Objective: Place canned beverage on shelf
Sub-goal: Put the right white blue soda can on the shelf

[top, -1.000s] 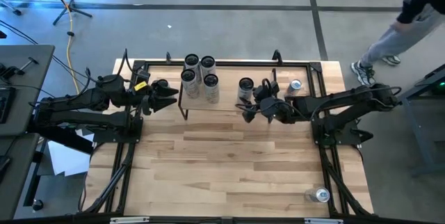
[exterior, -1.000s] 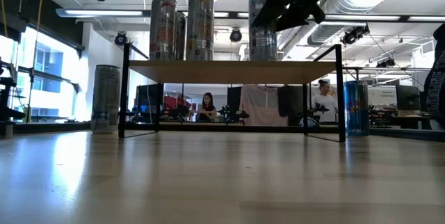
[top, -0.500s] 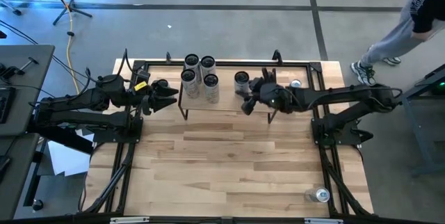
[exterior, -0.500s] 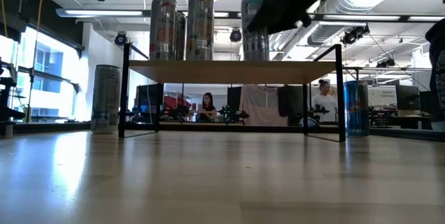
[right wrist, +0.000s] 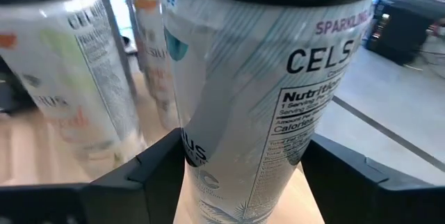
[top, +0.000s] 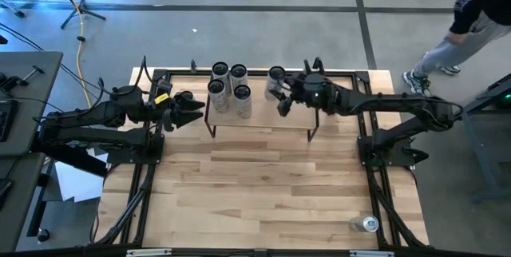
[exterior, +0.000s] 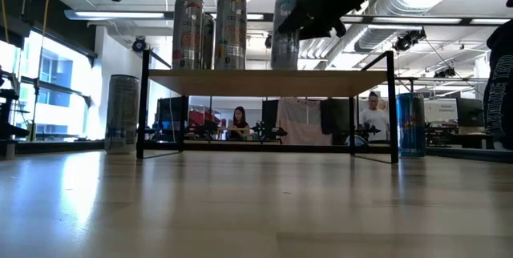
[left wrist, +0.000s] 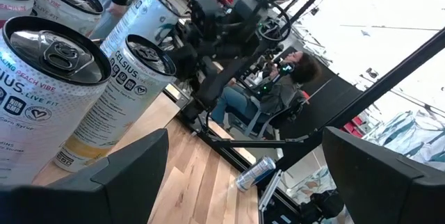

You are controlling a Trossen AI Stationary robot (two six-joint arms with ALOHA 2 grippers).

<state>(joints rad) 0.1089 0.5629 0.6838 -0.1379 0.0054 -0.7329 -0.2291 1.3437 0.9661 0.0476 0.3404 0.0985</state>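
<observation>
The shelf (top: 263, 117) has a light wood top on thin black legs and stands at the table's far middle. Several tall cans (top: 229, 81) stand on its left part (exterior: 210, 30). My right gripper (top: 281, 91) reaches over the shelf's far middle, shut on a white-and-teal can (top: 276, 73), which also shows in the low view (exterior: 286, 30). My left gripper (top: 190, 110) is open and empty at the shelf's left end (left wrist: 243, 182), beside a can (top: 184, 96) that stands on the table. My right gripper pinches the can's side wall (right wrist: 208, 175) between its two fingers (right wrist: 149, 175), one on each side. The fingers come about level from the table's right. The can is upright, its base at the height of the shelf top; whether it rests there I cannot tell.
A blue can (exterior: 410, 124) stands on the table to the right of the shelf. Another can (top: 368, 223) is near the table's near right corner. A black rail frame (top: 144, 169) runs round the table. A person (top: 471, 17) stands at the far right.
My right gripper has carried the can toward the table's far edge and a little left, from the shelf's near right part to its far middle. The can has stayed upright. My left arm has kept still.
</observation>
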